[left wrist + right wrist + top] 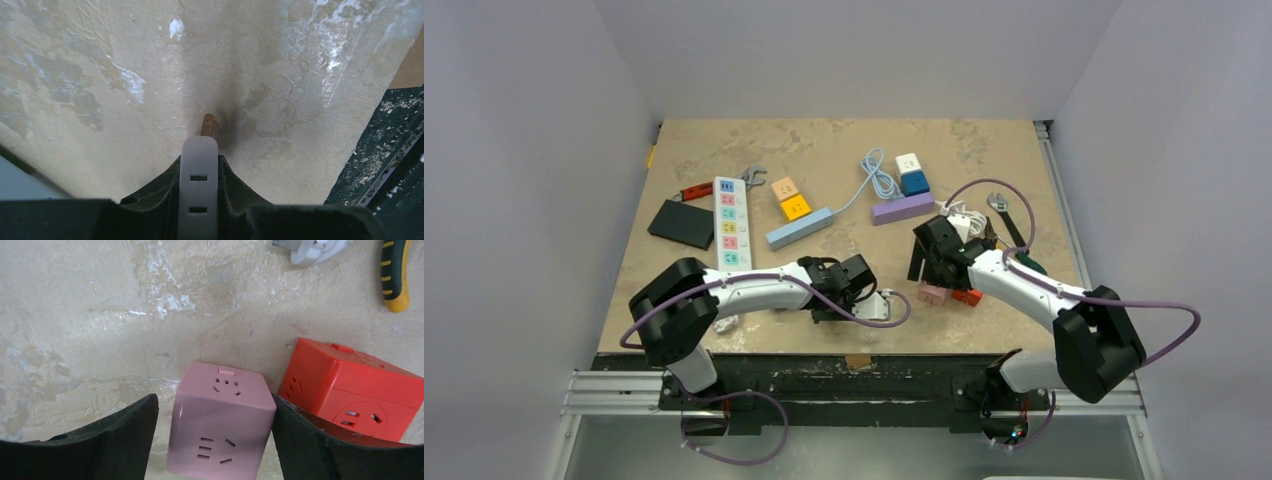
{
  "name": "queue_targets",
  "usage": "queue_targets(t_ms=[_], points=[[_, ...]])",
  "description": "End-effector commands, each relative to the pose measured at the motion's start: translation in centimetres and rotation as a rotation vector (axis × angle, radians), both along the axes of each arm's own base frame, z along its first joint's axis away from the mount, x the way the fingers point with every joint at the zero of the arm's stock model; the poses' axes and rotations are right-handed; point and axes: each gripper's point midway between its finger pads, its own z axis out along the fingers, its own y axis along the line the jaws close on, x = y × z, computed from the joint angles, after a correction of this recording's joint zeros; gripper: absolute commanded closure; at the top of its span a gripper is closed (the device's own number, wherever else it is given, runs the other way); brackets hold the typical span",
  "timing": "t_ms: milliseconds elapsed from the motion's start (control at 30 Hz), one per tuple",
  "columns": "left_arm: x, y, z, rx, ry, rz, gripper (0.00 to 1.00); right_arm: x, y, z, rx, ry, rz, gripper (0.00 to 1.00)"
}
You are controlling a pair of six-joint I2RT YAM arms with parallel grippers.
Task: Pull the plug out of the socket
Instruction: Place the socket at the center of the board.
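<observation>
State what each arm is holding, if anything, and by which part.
Left fingers clamp the white plug by its body, prong pointing ahead. Right fingers hold nothing: they stand open around the pink socket cube.

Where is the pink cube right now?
In the right wrist view the pink cube sits between the right gripper's open fingers, red cube close on its right, near the table's front edge.

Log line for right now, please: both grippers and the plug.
left gripper: shut on plug, prong bare | right gripper: open astride pink socket | red socket: beside it
</observation>
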Motion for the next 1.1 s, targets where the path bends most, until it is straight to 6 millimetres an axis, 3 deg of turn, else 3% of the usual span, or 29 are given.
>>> queue_targets(t_ms=[0, 267, 400, 433, 467, 600, 833, 967, 1067], points=[[-0.5, 0.0, -1.2, -0.027, 0.024, 0.053, 0.86, 2.0, 0.7, 3.4, 0.038, -0.074, -0.015, 0.21], [-1.1, 0.5, -2.2, -0.013, 0.049, 0.065, 0.55, 5.0, 1.0, 7.9, 0.092, -0.159, -0.024, 0.20], [-1.2, 0.7, -2.1, -0.003, 0.049, 0.075, 0.19, 7.1, 0.2, 9.7, 0.136, -0.194, -0.056, 0.19], [-1.2, 0.6, -1.6, -0.015, 0.047, 0.075, 0.04, 7.7, 0.0, 10.1, 0.149, -0.205, -0.065, 0.17], [-1.3, 0.5, -1.0, -0.031, 0.047, 0.077, 0.01, 8.2, 0.0, 10.3, 0.166, -0.210, -0.072, 0.16], [-1.7, -0.3, 3.8, -0.162, 0.076, 0.094, 0.00, 10.3, 0.1, 10.6, 0.222, -0.224, -0.098, 0.12], [-0.3, 0.0, 16.0, -0.427, 0.170, 0.187, 0.00, 14.0, 2.9, 10.0, 0.305, -0.209, -0.087, 0.08], [0.7, 0.8, 20.7, -0.529, 0.143, 0.214, 0.00, 16.1, 4.0, 8.9, 0.326, -0.205, -0.095, 0.04], [1.9, 1.2, 23.1, -0.593, 0.118, 0.246, 0.00, 17.7, 4.2, 7.6, 0.303, -0.192, -0.111, 0.03]])
